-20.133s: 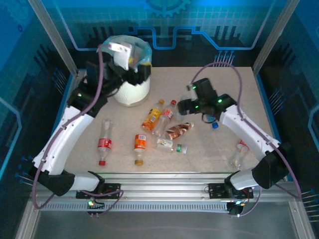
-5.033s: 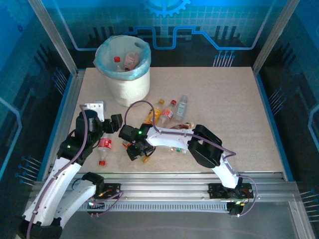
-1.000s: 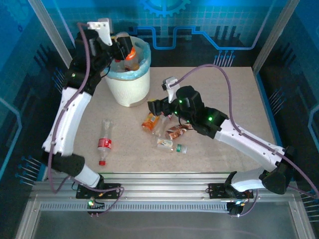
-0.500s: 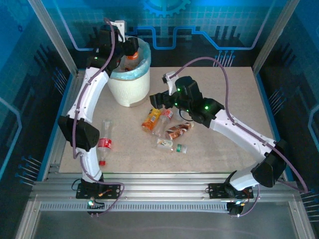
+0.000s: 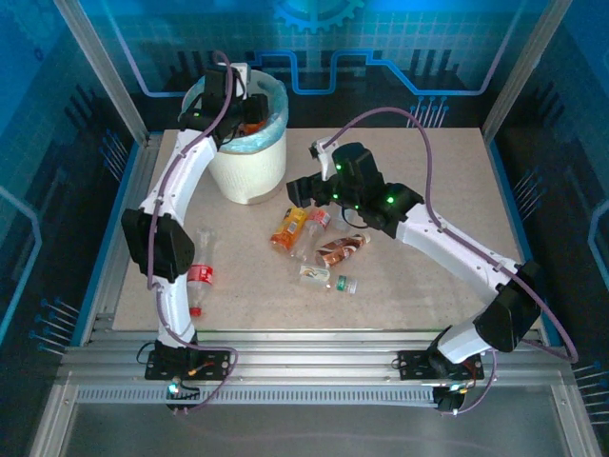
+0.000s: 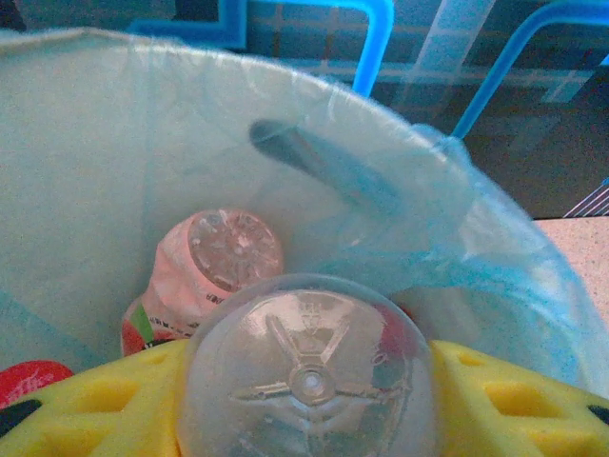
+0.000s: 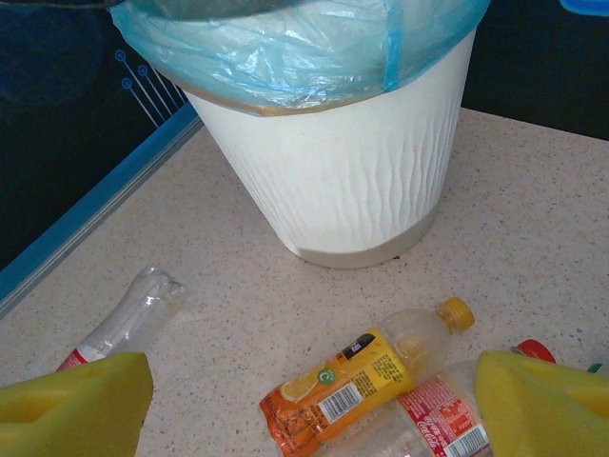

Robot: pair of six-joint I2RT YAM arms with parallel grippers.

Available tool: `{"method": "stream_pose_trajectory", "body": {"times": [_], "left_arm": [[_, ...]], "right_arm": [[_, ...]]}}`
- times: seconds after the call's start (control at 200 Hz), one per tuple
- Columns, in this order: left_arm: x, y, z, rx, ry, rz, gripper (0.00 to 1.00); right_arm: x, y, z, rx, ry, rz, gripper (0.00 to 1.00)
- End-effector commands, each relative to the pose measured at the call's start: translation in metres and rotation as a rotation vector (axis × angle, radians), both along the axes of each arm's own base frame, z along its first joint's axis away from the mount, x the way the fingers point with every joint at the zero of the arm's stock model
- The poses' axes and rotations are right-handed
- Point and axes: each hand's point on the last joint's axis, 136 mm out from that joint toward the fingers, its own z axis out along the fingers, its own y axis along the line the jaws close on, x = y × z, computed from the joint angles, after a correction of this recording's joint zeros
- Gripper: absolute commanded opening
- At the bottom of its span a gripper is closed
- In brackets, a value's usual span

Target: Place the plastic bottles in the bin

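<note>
The speckled beige counter (image 5: 428,181) takes up the middle of the overhead view. The white ribbed bin (image 5: 249,167) stands at its upper left; its light-blue liner (image 7: 285,48) is folded over the rim. The left arm reaches up the left side of the frame; the left tool (image 5: 238,107) hangs over the mouth of the bin. In the left wrist view its yellow fingers (image 6: 514,400) are clenched on a clear bottle (image 6: 304,362), seen base-on at the bottom of the frame, above the inside of the bin. Below it, inside the liner, lies a pinkish bottle (image 6: 214,276), with something red (image 6: 29,381) at the lower left corner. The right arm sweeps in from the lower right; the right tool (image 5: 300,190) hovers near centre frame, just right of the bin, jaws released and wide, grasping nothing. Beneath it on the counter an orange-labelled bottle (image 7: 352,386) with a yellow cap lies touching a red-labelled bottle (image 7: 433,419). Lower right of these in the overhead view lie a crushed brown bottle (image 5: 341,249) and a small bottle with a green cap (image 5: 325,278). Another red-labelled bottle (image 5: 198,274) lies apart at the lower left, beside the left arm.
</note>
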Motion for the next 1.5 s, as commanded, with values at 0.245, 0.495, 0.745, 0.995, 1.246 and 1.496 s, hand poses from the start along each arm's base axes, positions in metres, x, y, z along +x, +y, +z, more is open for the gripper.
{"method": "stream_pose_trajectory", "body": {"times": [0.245, 0.495, 0.745, 0.995, 1.246, 1.496], "left_arm": [[0.008, 0.008, -0.026, -0.074, 0.057, 0.03, 0.49], [0.012, 0.006, -0.027, -0.09, 0.061, 0.03, 0.51], [0.012, 0.008, -0.033, -0.089, 0.076, 0.037, 0.52], [0.012, 0.009, -0.031, -0.092, 0.071, 0.038, 0.54], [0.01, 0.009, -0.034, -0.095, 0.086, 0.036, 0.53], [0.004, 0.009, -0.044, -0.097, 0.108, 0.034, 0.53]], "right_arm": [[0.005, -0.01, -0.002, 0.009, 0.018, -0.008, 0.88], [0.009, -0.013, -0.006, 0.015, 0.033, -0.015, 0.88], [0.013, -0.018, -0.006, 0.016, 0.035, -0.02, 0.88], [0.015, -0.017, -0.01, 0.024, 0.054, -0.021, 0.88], [0.015, -0.015, -0.01, 0.034, 0.06, -0.018, 0.88], [0.018, -0.012, -0.011, 0.035, 0.064, -0.011, 0.88]]}}
